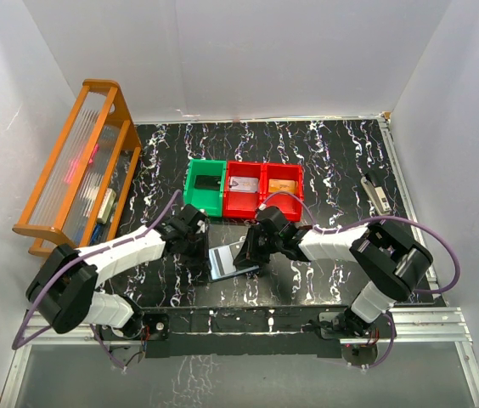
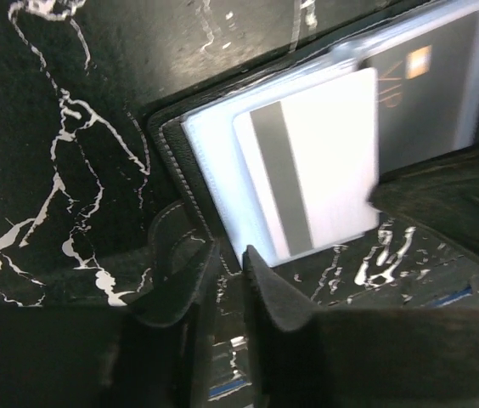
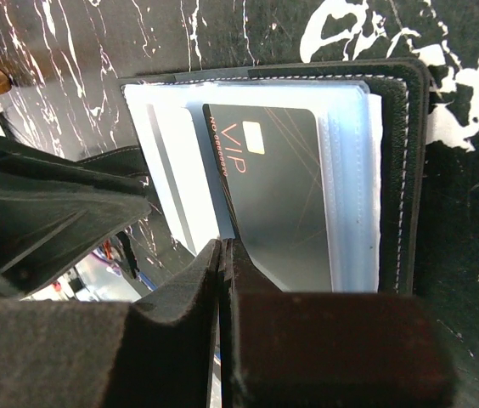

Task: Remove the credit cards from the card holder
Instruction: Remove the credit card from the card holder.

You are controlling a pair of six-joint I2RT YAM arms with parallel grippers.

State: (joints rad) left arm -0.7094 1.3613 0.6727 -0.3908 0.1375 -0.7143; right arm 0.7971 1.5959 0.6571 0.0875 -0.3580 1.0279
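Card holder (image 1: 222,262) is lying open and flat, sandwiched between my two grippers. The black card (image 3: 273,195) sits in its sleeve dead ahead of my right gripper (image 3: 222,255). Its long axis runs straight away from the jaws and its near edge is right at my tips. Those jaws are squeezed together, but I can't tell if they've actually caught the card. The white card (image 2: 316,170) is ahead and off to the right of my left gripper (image 2: 229,270), which is cracked a sliver with nothing in it. I reckon the right arm's better lined up: pull straight back.
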